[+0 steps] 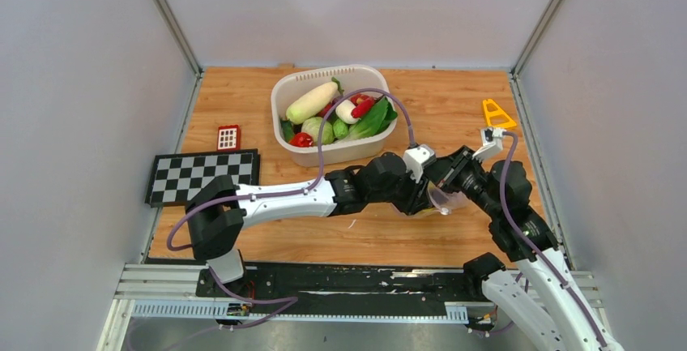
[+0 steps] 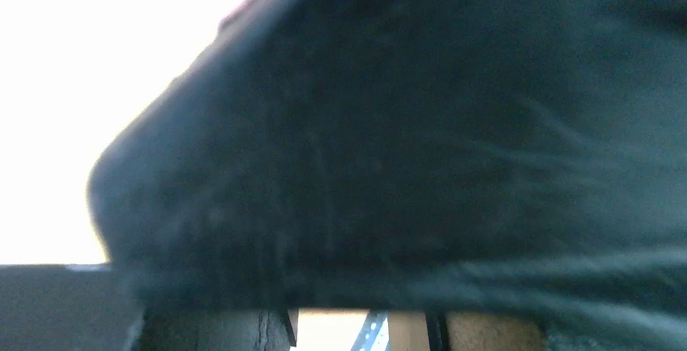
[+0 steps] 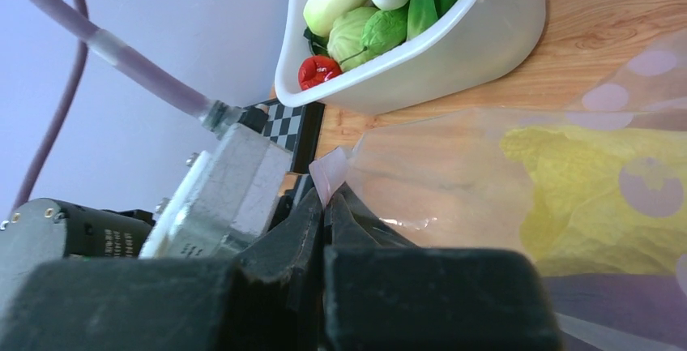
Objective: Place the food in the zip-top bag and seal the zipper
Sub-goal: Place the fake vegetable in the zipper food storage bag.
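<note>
The zip-top bag (image 3: pixel 454 164), clear with pale pink spots, hangs between the two arms over the table, and a yellow cabbage (image 3: pixel 591 205) shows inside it. My right gripper (image 3: pixel 328 197) is shut on the bag's pink zipper (image 3: pixel 328 174) at its corner. From above the bag (image 1: pixel 448 199) is a small clear patch beside the right gripper (image 1: pixel 444 182). My left gripper (image 1: pixel 423 197) sits against the bag; a dark surface fills its wrist view, so its jaws are hidden. The rest of the food, among it a white radish (image 1: pixel 312 101) and green leaves (image 1: pixel 373 120), lies in the white tub (image 1: pixel 356 153).
A checkerboard plate (image 1: pixel 202 174) lies at the left with a small red block (image 1: pixel 228 137) behind it. A yellow triangular piece (image 1: pixel 497 113) lies at the right, near the wall. Grey walls close in the table on three sides.
</note>
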Robot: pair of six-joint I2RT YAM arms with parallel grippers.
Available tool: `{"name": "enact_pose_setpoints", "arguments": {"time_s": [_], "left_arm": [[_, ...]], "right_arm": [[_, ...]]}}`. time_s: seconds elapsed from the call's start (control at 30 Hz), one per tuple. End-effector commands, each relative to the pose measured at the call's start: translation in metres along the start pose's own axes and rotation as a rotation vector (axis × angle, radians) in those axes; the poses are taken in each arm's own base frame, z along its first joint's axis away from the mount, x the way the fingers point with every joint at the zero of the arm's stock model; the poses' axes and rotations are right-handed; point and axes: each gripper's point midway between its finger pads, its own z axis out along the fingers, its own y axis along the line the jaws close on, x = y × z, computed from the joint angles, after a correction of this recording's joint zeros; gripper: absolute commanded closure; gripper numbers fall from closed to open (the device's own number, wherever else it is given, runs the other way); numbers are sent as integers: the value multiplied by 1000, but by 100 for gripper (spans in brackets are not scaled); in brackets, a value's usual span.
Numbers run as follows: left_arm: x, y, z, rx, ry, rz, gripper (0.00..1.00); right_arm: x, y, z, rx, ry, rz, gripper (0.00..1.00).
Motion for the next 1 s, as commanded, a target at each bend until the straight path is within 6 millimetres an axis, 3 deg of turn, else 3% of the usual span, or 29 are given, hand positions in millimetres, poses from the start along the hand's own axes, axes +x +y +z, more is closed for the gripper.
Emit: {"name": "enact_pose_setpoints", "arguments": {"time_s": [0.0, 0.17, 0.4, 0.63, 0.7, 0.83, 0.97], "left_arm": [[-23, -24, 14, 102, -82, -20, 62], [-16, -18, 9, 85, -80, -23, 38], [-62, -22, -60, 39, -206, 60, 13], [-66, -23, -108, 33, -241, 76, 12], [-62, -11, -118, -24, -256, 51, 12], [-29, 36, -126, -242, -223, -56, 13], [-6, 47, -115, -276, -196, -129, 14]], "right_arm": [[-18, 14, -5, -41, -79, 11, 100], [-18, 10, -6, -25, -89, 11, 100], [-20, 2, -4, 11, -104, 2, 100], [-23, 3, -2, 19, -107, -15, 100], [-23, 4, -1, 12, -104, -16, 100], [-23, 8, -1, -3, -95, -20, 100], [-23, 12, -1, -19, -86, -25, 100]]}}
